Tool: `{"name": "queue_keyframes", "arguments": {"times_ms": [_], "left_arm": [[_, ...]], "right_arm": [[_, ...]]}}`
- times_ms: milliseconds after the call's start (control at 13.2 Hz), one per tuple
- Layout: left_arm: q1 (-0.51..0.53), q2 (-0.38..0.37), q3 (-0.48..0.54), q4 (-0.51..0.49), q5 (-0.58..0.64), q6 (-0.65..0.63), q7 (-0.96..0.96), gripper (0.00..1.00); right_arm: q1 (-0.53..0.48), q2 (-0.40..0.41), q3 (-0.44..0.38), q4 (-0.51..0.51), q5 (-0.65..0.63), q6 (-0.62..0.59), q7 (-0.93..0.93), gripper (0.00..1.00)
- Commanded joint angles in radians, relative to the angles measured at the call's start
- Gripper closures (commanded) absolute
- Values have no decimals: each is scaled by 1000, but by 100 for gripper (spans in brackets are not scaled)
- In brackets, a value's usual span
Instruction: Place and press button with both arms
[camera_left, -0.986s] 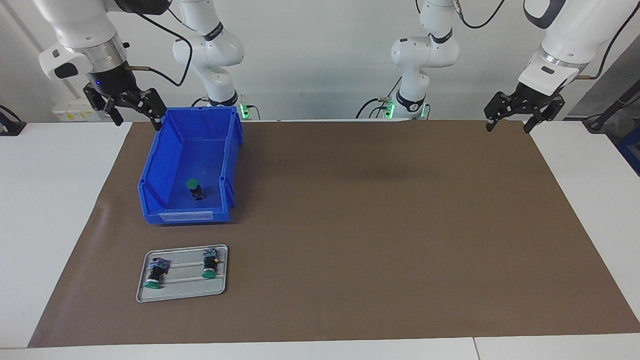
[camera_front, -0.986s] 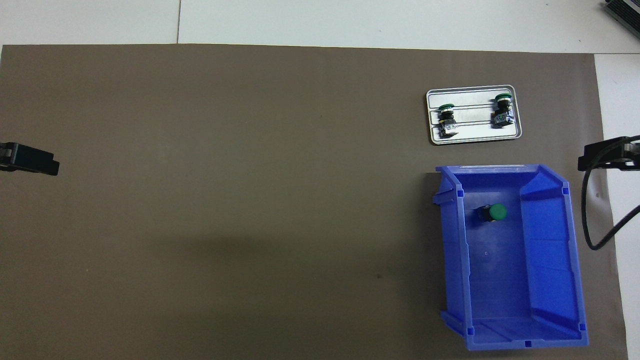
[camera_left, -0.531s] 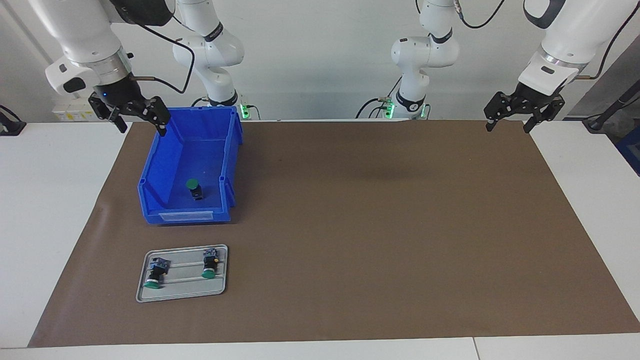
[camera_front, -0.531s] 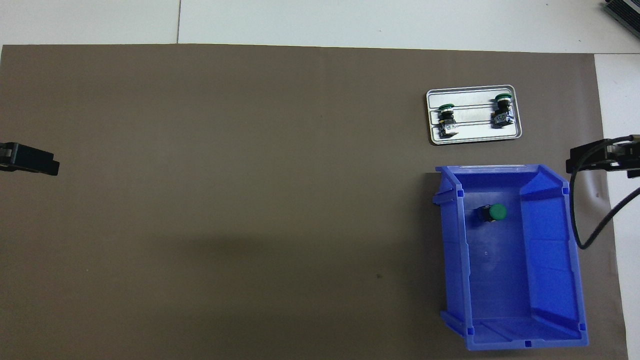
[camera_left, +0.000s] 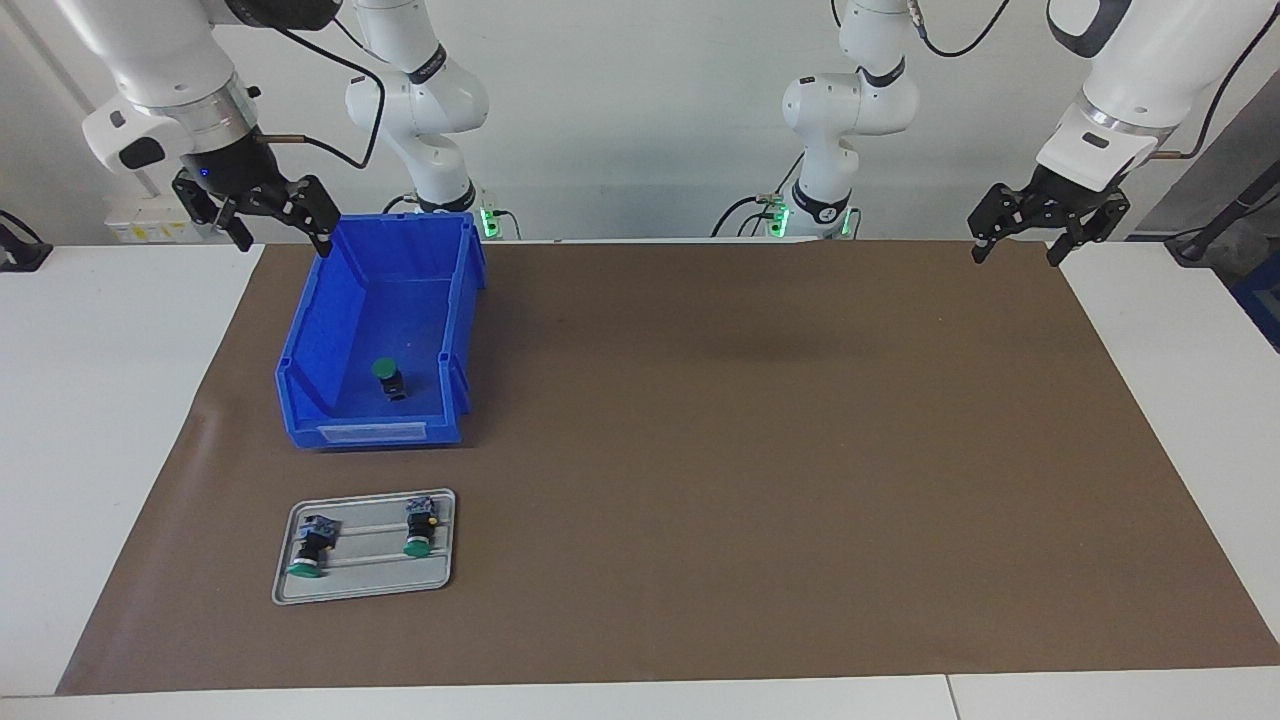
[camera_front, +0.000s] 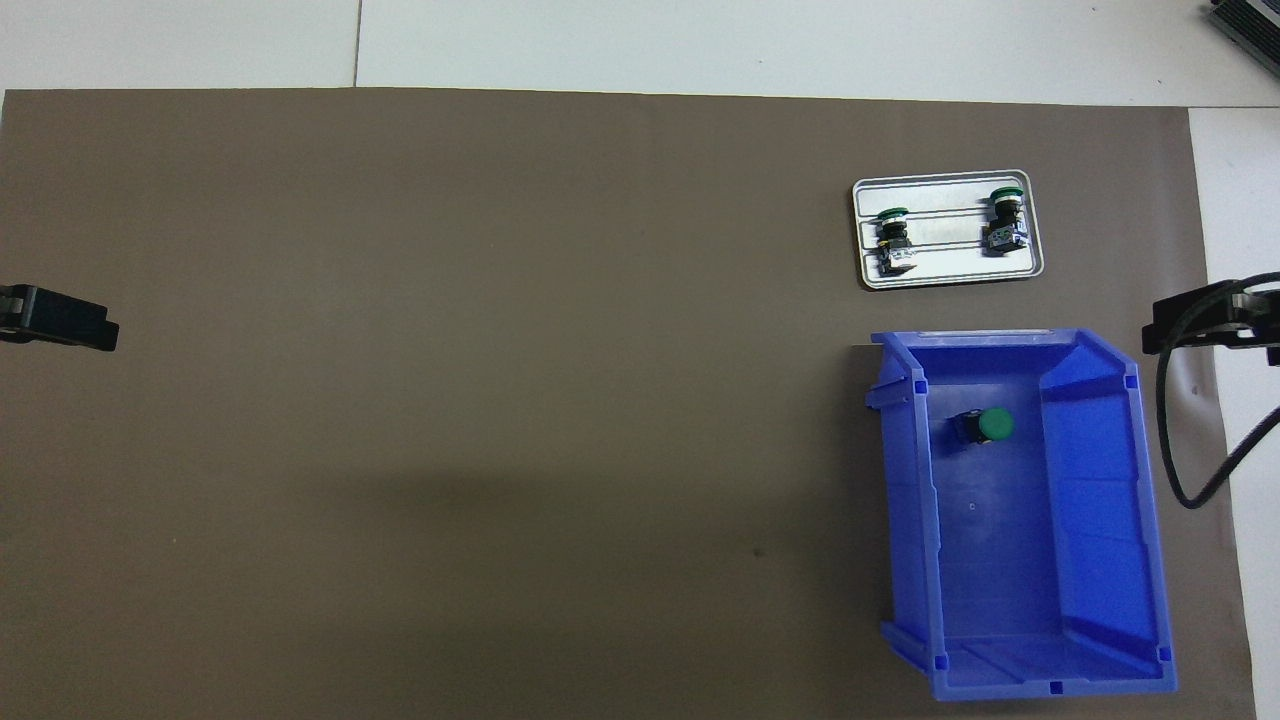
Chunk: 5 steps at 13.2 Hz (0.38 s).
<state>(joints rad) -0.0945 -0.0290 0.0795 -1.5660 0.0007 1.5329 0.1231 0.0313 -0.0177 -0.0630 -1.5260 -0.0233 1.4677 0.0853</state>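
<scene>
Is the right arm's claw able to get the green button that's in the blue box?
Probably yes. The right gripper hangs open high up by the end of the blue bin nearest the tray. The bin has no lid, and the button sits alone on its floor, so nothing blocks a reach down from above.

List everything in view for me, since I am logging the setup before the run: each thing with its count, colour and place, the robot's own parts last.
button: one, green cap, black body, in the blue bin.
blue bin: one, blue, on the mat toward the right arm's end.
other buttons: two, green caps, lying on the tray.
tray: one, grey metal, farther from the robots than the bin.
mat: one, brown, covering the white table.
right gripper: one, black, open, raised by the bin's corner nearest the tray.
left gripper: one, black, open, waiting over the mat's edge at the left arm's end.
</scene>
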Motion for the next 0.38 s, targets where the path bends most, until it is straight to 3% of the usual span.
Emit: {"name": "queue_keyframes", "arguments": {"times_ms": [0,304], "left_arm": [[2,-29,-4,-32,18,4,-2,0],[2,-29,-4,-32,18,4,-2,0]], "right_arm": [[-11,5,8,1,8,29,-5,0],[-11,2,6,-5,5,33,-55,0]]}}
